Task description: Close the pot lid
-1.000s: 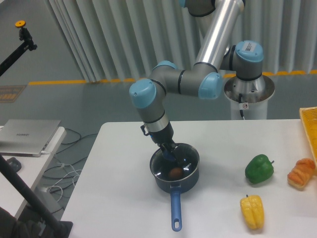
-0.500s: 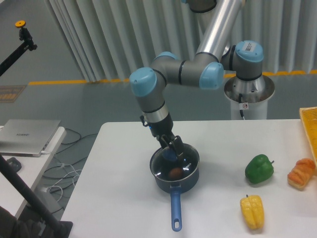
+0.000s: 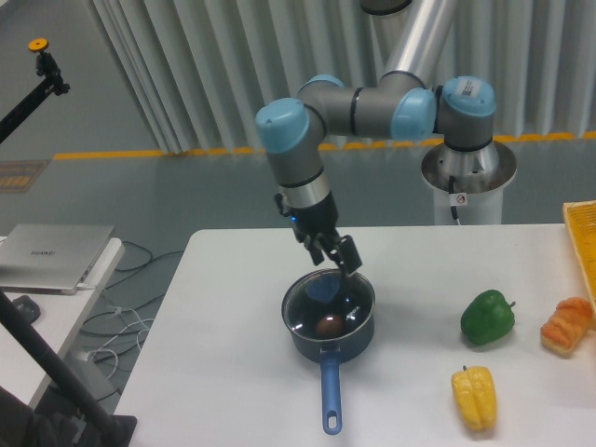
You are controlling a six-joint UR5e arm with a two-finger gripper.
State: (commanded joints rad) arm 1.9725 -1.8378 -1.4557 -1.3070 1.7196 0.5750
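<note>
The dark blue pot (image 3: 307, 343) stands on the white table (image 3: 223, 307), its bright blue handle (image 3: 331, 399) pointing toward the front edge. The glass lid (image 3: 346, 300) lies flat on the pot's rim, with its blue knob (image 3: 323, 290) at the centre. A brown round item (image 3: 328, 325) shows through the glass inside the pot. My gripper (image 3: 335, 257) hangs just above the far rim of the lid, up and to the right of the knob. Its fingers are apart and hold nothing.
A green pepper (image 3: 487, 317), a yellow pepper (image 3: 474, 398) and an orange item (image 3: 567, 325) lie on the right of the table. A yellow tray (image 3: 584, 237) pokes in at the right edge. A laptop (image 3: 56, 253) rests on a side table at left.
The gripper has let go of the lid's knob and risen up and to the right, off the pot. The lid stays resting on the pot.
</note>
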